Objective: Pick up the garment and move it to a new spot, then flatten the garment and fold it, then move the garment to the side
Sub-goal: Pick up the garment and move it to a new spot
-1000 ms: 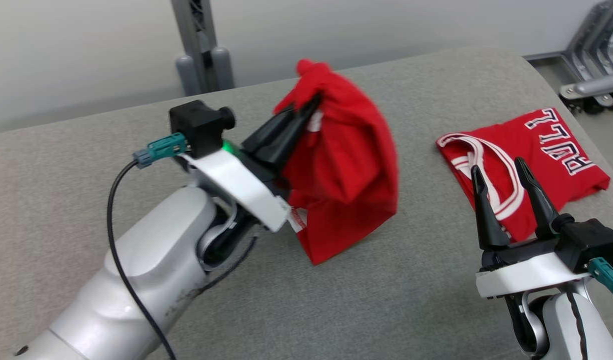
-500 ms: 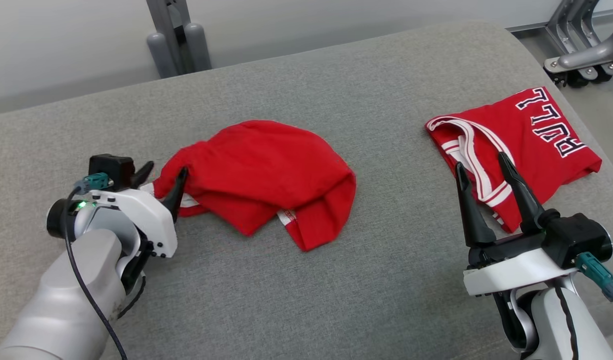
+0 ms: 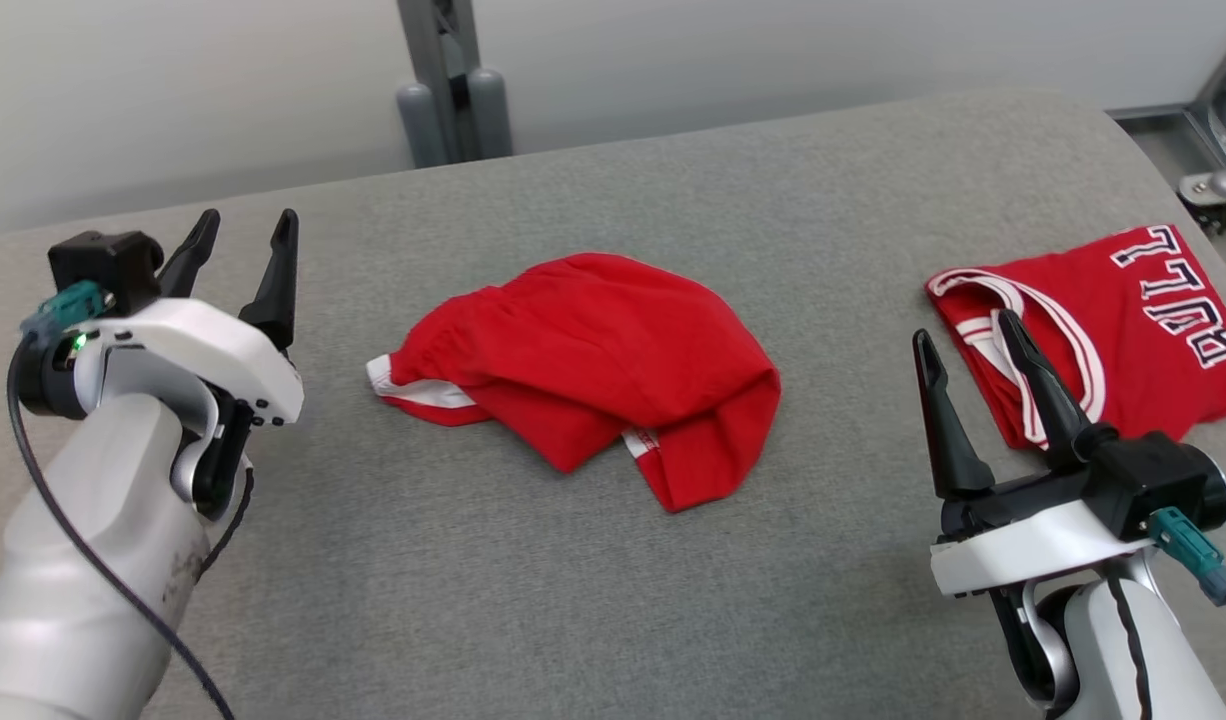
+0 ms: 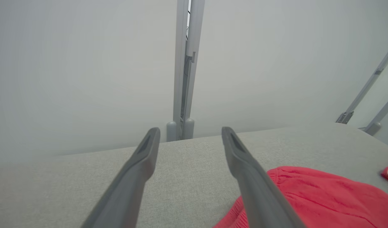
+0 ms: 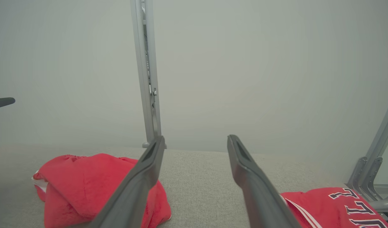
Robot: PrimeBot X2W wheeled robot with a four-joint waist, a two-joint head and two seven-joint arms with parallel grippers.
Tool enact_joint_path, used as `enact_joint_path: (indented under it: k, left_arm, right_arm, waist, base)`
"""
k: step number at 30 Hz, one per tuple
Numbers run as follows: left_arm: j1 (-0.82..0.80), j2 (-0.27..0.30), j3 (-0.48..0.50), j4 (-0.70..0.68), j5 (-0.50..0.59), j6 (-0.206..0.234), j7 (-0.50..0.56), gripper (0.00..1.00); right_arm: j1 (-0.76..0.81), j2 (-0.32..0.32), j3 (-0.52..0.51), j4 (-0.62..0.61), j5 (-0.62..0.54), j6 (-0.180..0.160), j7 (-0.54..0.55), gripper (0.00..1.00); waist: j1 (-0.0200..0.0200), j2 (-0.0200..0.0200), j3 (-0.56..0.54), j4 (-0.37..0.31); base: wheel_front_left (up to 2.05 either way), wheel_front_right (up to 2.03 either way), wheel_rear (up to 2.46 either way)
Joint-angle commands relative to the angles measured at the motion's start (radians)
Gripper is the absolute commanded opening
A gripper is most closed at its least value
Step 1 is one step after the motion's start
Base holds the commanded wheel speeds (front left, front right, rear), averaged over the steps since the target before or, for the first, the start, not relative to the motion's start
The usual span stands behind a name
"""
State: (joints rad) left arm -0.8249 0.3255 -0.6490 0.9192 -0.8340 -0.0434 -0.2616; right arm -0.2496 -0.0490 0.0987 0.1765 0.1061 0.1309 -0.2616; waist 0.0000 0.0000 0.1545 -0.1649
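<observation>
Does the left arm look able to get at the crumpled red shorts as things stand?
Probably yes: the left gripper stands open, bare grey upholstery lies between it and the red shorts, and nothing lies on top of them.

Garment (image 4: 323, 196), jersey (image 3: 1143, 380) — the latter edge-cut
</observation>
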Motion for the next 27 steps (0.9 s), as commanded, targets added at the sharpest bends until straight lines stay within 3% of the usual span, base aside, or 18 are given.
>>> enact_joint_path:
  k: [1,4,8,17,21,27]
  left_arm:
    - [0.052,0.007,0.052,-0.056,0.039,0.015,-0.003,1.00]
    - [0.141,0.008,0.176,-0.196,0.132,0.038,-0.003,1.00]
    - [0.290,-0.037,0.327,-0.368,0.249,0.045,-0.003,1.00]
    - [0.575,-0.215,0.585,-0.598,0.445,-0.023,-0.003,1.00]
    - [0.650,-0.260,0.647,-0.634,0.490,-0.051,-0.003,1.00]
    - [0.678,-0.272,0.668,-0.632,0.507,-0.071,-0.003,1.00]
  right_arm:
    - [0.013,-0.005,-0.001,0.002,-0.005,0.000,-0.004,1.00]
    - [0.022,-0.010,0.004,0.003,-0.008,0.000,-0.004,1.00]
    - [0.033,-0.019,0.017,0.006,-0.006,0.000,-0.004,1.00]
    - [0.062,-0.025,0.032,0.030,0.007,0.000,-0.004,1.00]
    - [0.074,-0.028,0.035,0.045,0.012,0.000,-0.004,1.00]
    - [0.081,-0.023,0.028,0.078,0.038,0.000,-0.004,1.00]
  waist:
    - [0.0000,0.0000,-0.025,0.030]
    - [0.0000,0.0000,-0.043,0.061]
    - [0.0000,0.0000,-0.061,0.099]
    - [0.0000,0.0000,-0.094,0.156]
    - [0.0000,0.0000,-0.107,0.167]
    - [0.0000,0.0000,-0.114,0.172]
  base:
    - [0.00,0.00,0.00]
    - [0.00,0.00,0.00]
    - [0.00,0.00,0.00]
    - [0.00,0.00,0.00]
    - [0.00,0.00,0.00]
    - [0.00,0.00,0.00]
